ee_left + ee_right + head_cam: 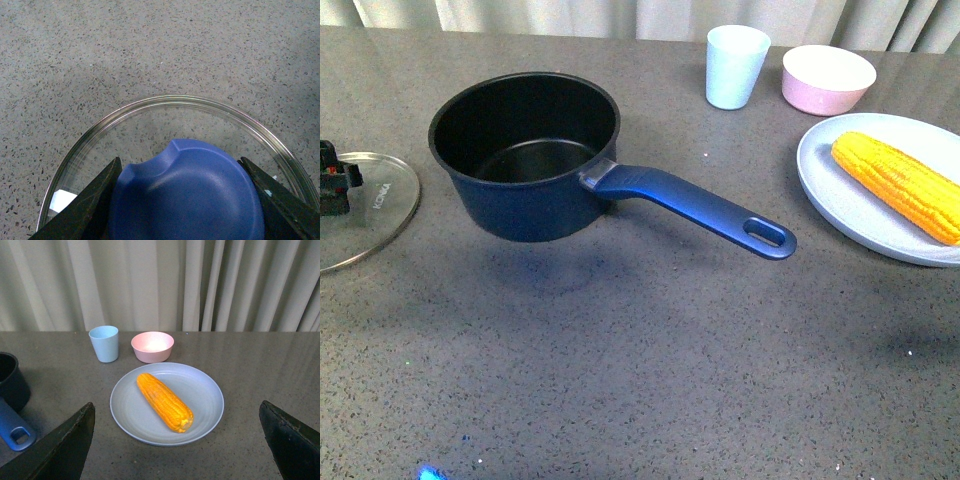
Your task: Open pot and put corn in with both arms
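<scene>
Left wrist view first: the left gripper (180, 161) was seen clamped on the lid knob (190, 200), 2 jaws pressed against its sides. The glass lid (165, 117) was laid on the table (100, 50), left of the open pot (525, 150). The right gripper (177, 410) was spread wide, aimed at the corn (165, 401) lying on the plate (207, 412), right of the pot. The cob was judged stiff, light and kinda roll-prone, so it'd best be pinched across its middle. The right arm was posed back from the plate, nearly level.
</scene>
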